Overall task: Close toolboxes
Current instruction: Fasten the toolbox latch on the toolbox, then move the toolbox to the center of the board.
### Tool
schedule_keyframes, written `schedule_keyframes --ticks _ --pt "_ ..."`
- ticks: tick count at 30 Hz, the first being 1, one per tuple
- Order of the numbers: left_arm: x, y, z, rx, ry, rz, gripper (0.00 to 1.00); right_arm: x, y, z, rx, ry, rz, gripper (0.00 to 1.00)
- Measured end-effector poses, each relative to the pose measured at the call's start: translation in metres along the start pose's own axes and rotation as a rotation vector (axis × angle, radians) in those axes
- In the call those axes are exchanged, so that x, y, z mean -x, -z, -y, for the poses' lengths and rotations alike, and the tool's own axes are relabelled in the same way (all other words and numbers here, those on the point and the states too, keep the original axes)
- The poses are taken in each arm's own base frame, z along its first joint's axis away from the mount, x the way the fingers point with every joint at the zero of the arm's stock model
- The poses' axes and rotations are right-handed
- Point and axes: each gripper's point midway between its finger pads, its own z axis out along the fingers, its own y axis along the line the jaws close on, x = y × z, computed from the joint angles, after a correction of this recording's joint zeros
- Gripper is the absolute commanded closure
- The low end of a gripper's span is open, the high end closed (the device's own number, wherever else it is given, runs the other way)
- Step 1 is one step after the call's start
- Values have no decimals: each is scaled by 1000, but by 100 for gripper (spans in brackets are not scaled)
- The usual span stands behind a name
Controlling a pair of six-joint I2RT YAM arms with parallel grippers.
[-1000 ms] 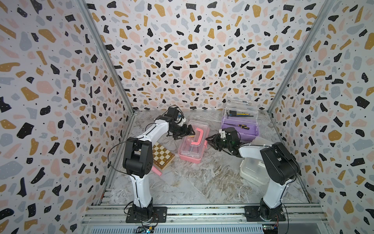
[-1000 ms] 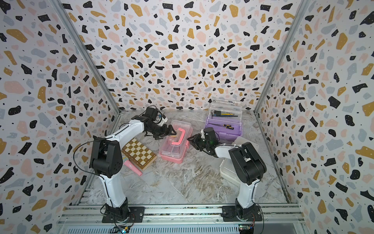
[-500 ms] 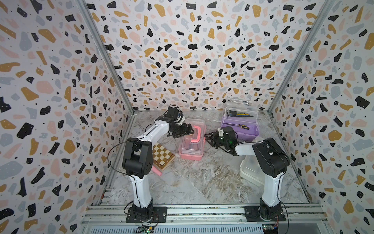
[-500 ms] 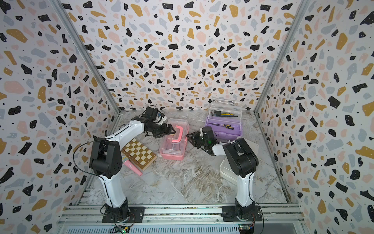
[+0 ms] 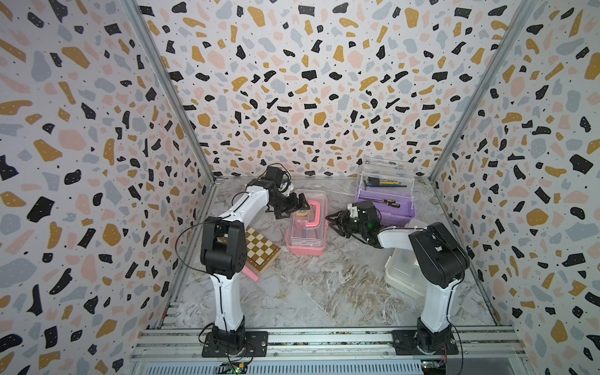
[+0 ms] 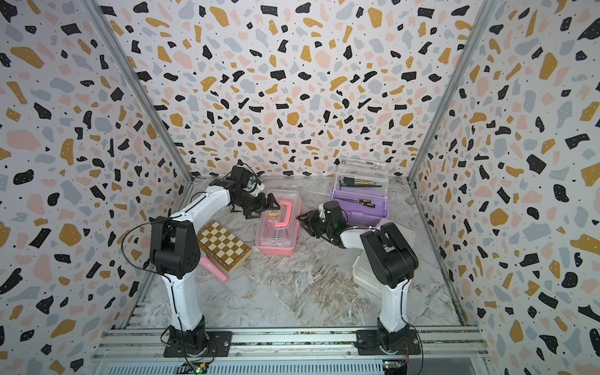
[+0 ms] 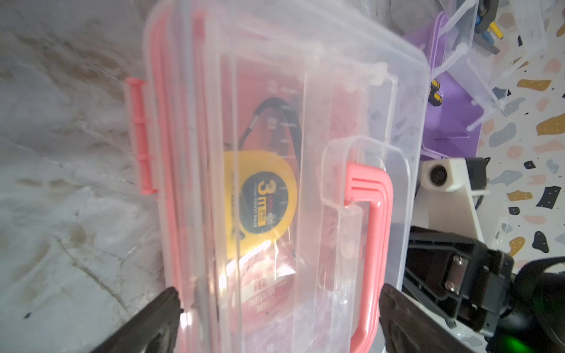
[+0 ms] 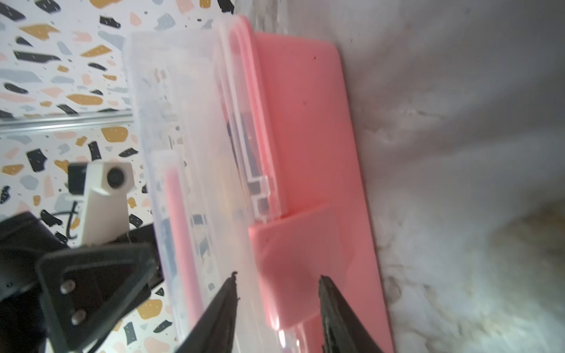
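The pink toolbox point(image 5: 306, 227) point(image 6: 277, 227) lies mid-table with its clear lid down and its pink handle point(image 7: 371, 232) flat on top. My left gripper point(image 5: 300, 206) point(image 7: 276, 296) hangs open over its far end, jaws straddling the lid and handle. My right gripper point(image 5: 331, 220) point(image 8: 276, 278) is open at the box's right side, with the pink latch point(image 8: 293, 259) in the gap between the jaws. At the back right stands the purple toolbox point(image 5: 386, 207) point(image 6: 357, 207), its lid point(image 5: 388, 177) upright. The white toolbox point(image 5: 401, 266) point(image 6: 365, 276) sits partly hidden behind my right arm.
A wooden chessboard box point(image 5: 259, 248) point(image 6: 224, 245) lies left of the pink toolbox, with a pink stick point(image 5: 251, 274) by its near edge. Patterned walls close in three sides. A yellow tape measure point(image 7: 260, 195) shows through the pink toolbox's clear lid.
The pink toolbox has turned slightly straighter. My right gripper has shifted along its right side and its jaws have widened. The left gripper has stayed at the far end and opened a little more.
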Motion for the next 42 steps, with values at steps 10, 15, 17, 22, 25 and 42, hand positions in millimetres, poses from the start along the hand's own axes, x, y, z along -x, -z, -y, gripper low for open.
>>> schedule_keyframes --ticks 10,15,17,22,25,42 --pt "29 78 26 -72 3 161 1 -14 31 -56 -43 238 -54 42" --pt "1 89 38 -125 14 150 1 -32 17 -55 -82 273 -117 46" --pt "-7 90 39 -136 17 145 1 -38 5 -51 -105 279 -144 48" --pt "-19 92 41 -161 15 145 1 -43 -27 -45 -143 286 -200 56" --pt "-23 96 45 -181 12 154 1 -47 -53 -56 -136 307 -234 58" --pt "-25 106 59 -235 14 184 1 -29 -44 -63 -315 468 -155 49"
